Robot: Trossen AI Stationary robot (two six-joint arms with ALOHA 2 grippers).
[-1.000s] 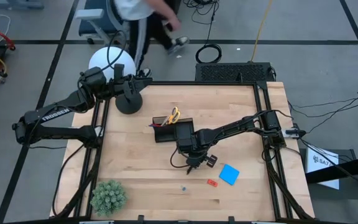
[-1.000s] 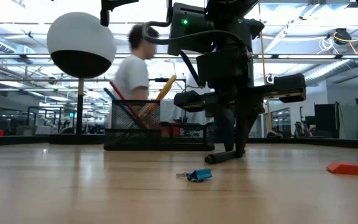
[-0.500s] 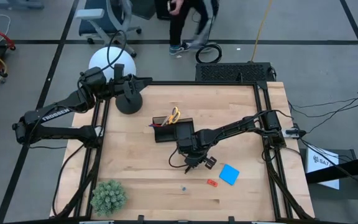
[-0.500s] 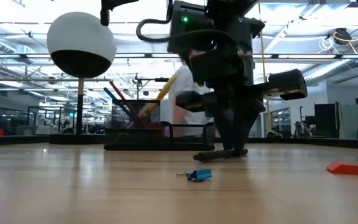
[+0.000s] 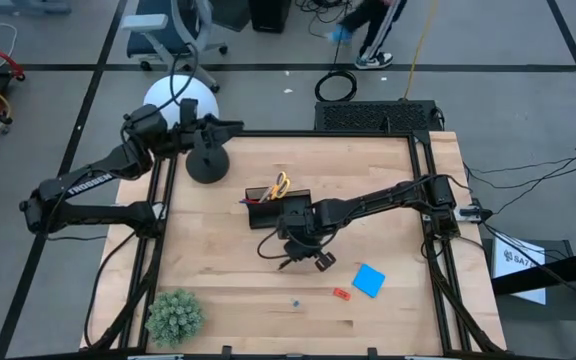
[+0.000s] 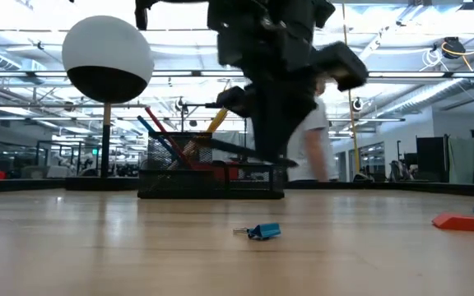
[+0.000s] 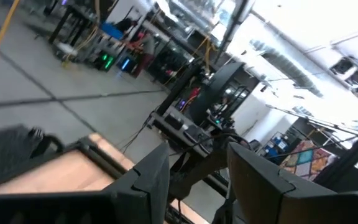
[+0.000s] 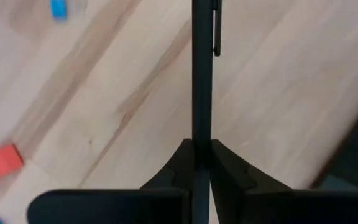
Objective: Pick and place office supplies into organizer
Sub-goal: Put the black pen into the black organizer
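The right wrist view shows what the other views do not: the right pincer (image 8: pixel 201 155) is closed tight on a thin black pen (image 8: pixel 201 74), with the two fingertips (image 8: pixel 182 163) pressing it from both sides, and the pen's clip is visible near its far end. In the high view this pen (image 5: pixel 286 264) is only a small dark line under the pincer (image 5: pixel 303 250), just in front of the organizer (image 5: pixel 278 212).

The low view shows that the pen (image 6: pixel 245 152) is lifted clear of the bench (image 6: pixel 97 247). Its long axis is close to level, slightly tilted, and it lies in front of the organizer (image 6: pixel 212 168). In the high view the pen lies slantwise, its free end pointing toward the bench's front and the left arm's side.

Half a second ago the pen lay on the bench under the pincer; now it hangs in the air, and the right arm has moved up and closer to the organizer. The person behind the bench has also walked further away.

The yellow-handled scissors (image 5: pixel 280 184) and some pens stand in the organizer. The blue note pad (image 5: pixel 369 280), the red-orange piece (image 5: pixel 341 294) and a small blue clip (image 6: pixel 262 232) lie on the bench.

The left pincer (image 7: pixel 194 180) waits at the far left corner near the lamp (image 5: pixel 180 100), its fingers apart and holding nothing.
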